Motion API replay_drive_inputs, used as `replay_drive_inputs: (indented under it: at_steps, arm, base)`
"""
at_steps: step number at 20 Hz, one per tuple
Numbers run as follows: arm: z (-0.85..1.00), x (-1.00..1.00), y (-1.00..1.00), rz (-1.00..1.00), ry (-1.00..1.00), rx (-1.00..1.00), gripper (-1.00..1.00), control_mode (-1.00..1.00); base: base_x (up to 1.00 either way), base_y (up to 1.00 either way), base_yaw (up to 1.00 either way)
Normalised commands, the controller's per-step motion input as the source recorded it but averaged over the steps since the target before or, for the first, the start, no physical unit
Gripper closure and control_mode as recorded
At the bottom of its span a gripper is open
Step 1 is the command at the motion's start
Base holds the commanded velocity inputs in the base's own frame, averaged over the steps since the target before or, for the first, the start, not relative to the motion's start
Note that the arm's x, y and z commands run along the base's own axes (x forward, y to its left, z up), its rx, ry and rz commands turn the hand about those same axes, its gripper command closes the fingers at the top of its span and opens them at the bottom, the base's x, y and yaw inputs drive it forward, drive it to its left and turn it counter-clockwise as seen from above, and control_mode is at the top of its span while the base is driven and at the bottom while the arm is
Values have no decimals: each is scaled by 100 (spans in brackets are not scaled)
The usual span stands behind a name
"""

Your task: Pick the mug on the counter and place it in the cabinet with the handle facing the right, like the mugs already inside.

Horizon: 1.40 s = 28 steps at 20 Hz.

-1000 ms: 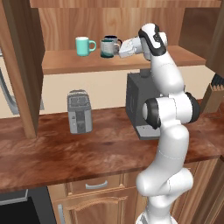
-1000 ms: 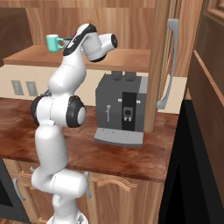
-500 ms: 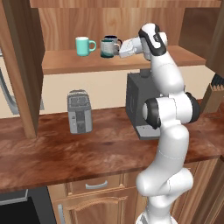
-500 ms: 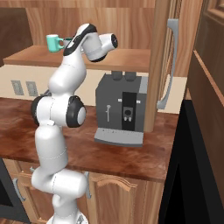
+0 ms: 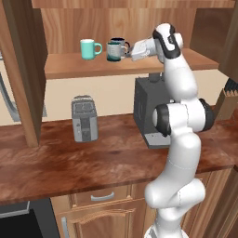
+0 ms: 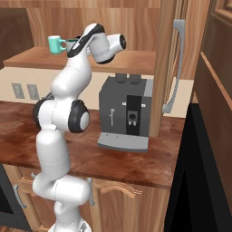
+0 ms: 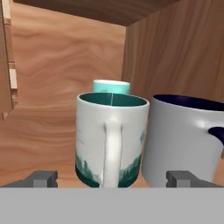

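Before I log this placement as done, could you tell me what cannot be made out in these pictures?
- Left base view: the mug hides most of the grey mug behind it.
- Right base view: the arm covers both of those mugs; the mint mug shows.
- Hand view: the picture's right edge cuts off the grey mug's dark handle; the mug hides most of the mint mug.

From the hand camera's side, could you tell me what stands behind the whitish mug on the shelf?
Behind the mug, the mint mug shows its rim above it; its body and handle are covered. The cabinet's left side wall lies beyond.
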Motion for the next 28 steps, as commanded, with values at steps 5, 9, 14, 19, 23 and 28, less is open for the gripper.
replay_drive_inputs:
  at_steps: [5,9,14,19,23,28]
  arm:
    - [21,-20,-2,-4,-9,-1,-100,-100]
    - [16,-30,-8,-4,-12,-1,-100,-100]
    - [3,-39,-12,-4,-12,0,-100,-100]
    - [17,-42,-12,-3,-9,0,-100,-100]
    - [26,-42,-11,-3,-8,0,-100,-100]
    - [18,-50,-12,-2,-6,0,-100,-100]
  base:
    - [0,0,0]
    - [0,0,0]
    - [0,0,0]
    - [0,0,0]
    - [0,0,0]
    - [0,0,0]
